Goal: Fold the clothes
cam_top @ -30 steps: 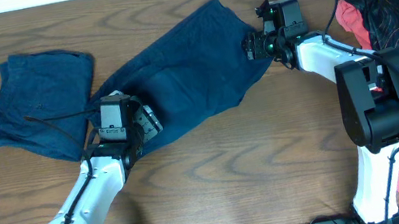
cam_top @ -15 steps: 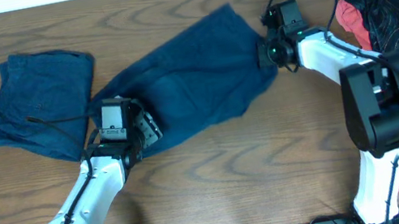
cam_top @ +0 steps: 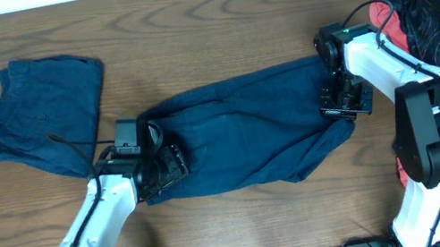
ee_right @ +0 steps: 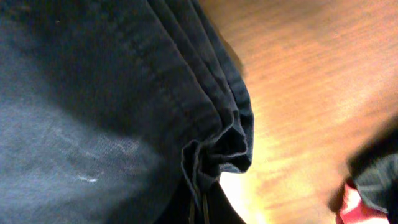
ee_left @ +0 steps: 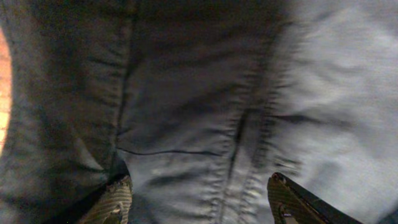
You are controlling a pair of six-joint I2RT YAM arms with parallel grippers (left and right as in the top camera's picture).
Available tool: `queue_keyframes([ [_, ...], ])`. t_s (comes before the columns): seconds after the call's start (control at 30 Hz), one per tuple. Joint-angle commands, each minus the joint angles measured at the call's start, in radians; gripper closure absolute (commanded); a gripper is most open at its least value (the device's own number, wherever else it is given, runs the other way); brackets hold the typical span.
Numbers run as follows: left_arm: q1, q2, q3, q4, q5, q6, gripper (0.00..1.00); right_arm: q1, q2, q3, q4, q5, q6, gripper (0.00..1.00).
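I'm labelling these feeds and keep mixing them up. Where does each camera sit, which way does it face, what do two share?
Overhead: fixed above the table, facing straight down; both arms, left gripper and right gripper at either end of the navy garment.
Left wrist: on the left arm, facing that cloth closely; two fingertips at the bottom edge.
Right wrist: on the right arm, facing its bunched hem and bare table; own fingers hardly visible.
Shared: all three show that garment.
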Motion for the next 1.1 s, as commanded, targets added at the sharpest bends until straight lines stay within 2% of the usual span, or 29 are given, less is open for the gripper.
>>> queue_keyframes([
  [0.0,0.0,-0.105,0.007,0.01,0.026,0.058,0.28,-0.007,-0.063,0.002,0.013,0.036,0.055,0.98],
  [0.07,0.0,-0.158,0.007,0.03,0.019,0.058,0.28,-0.016,-0.097,0.012,0.035,0.054,0.054,0.95],
  [0.1,0.0,-0.178,0.007,0.037,0.013,0.058,0.28,-0.02,-0.115,0.018,0.048,0.064,0.055,0.87],
  [0.13,0.0,-0.201,0.007,0.044,-0.008,0.058,0.28,-0.026,-0.134,0.023,0.062,0.077,0.055,0.01],
  [0.2,0.0,-0.229,0.007,0.047,-0.037,0.058,0.27,-0.04,-0.176,0.028,0.102,0.105,0.043,0.01],
  [0.37,0.0,-0.234,0.007,0.047,-0.042,0.057,0.27,-0.05,-0.256,0.028,0.245,0.079,-0.133,0.01],
  [0.5,0.0,-0.21,0.006,0.056,-0.042,0.057,0.23,-0.047,-0.245,0.026,0.39,-0.039,-0.321,0.18],
  [0.53,0.0,-0.199,0.007,0.062,-0.042,0.057,0.23,-0.047,-0.235,0.026,0.412,-0.058,-0.344,0.19],
  [0.87,0.0,-0.054,0.006,0.134,-0.042,0.057,0.23,-0.047,-0.041,0.026,0.564,-0.115,-0.385,0.24],
  [1.07,0.0,0.038,0.006,0.215,-0.042,0.057,0.24,-0.047,0.004,0.026,0.594,-0.131,-0.388,0.3],
])
